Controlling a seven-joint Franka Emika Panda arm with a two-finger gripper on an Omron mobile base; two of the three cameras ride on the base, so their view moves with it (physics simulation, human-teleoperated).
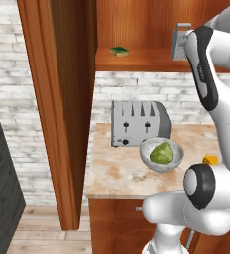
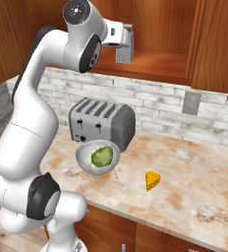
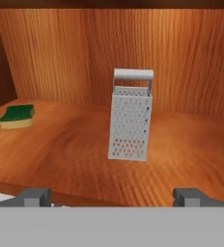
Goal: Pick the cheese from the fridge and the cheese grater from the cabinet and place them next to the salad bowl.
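Grey metal cheese grater [image 3: 130, 120] stood upright on the cabinet [image 3: 85, 144] shelf, right before my pincer [image 3: 112, 197], which was wide apart and held nothing. Cheese [image 2: 152, 180] lay near the salad bowl [image 2: 84, 162], maybe not touching it.

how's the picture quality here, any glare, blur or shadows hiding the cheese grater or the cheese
Hand view: cheese grater evenly lit, no glare, edges slightly soft. Left base view: the arm partly hides it. Right base view: cheese sharp enough, faint shadow beneath.

Cheese grater [image 3: 130, 121] upright on cabinet [image 3: 181, 144] shelf
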